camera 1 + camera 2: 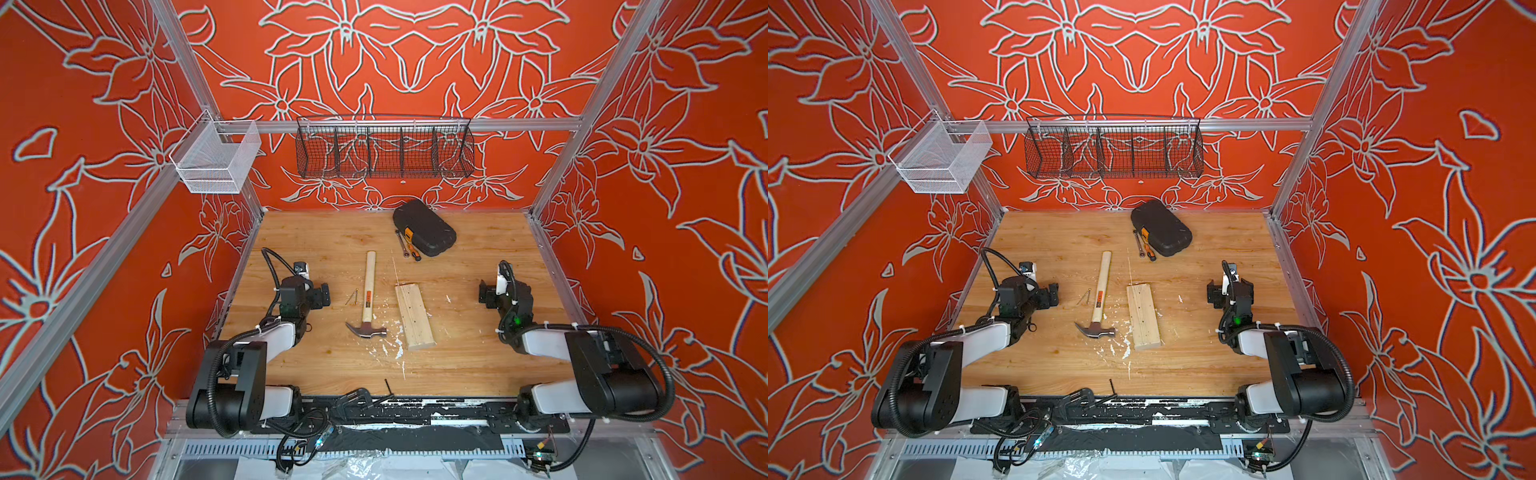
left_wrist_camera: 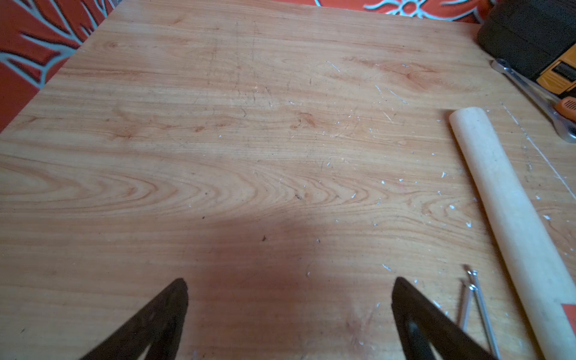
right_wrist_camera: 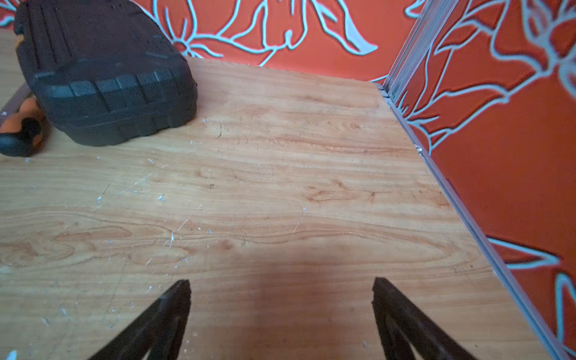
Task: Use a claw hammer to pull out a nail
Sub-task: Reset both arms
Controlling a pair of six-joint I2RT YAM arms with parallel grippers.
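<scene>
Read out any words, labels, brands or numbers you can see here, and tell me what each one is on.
Claw hammer, orange-red label: dark print, too small to read.
Black case, orange-yellow part: no legible text.
Nothing else shows any writing.

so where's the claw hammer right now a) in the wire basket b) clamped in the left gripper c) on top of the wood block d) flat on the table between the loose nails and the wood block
d: the claw hammer lies flat on the table, loose nails on one side and the wood block on the other; the left gripper and right gripper are open and empty.
</scene>
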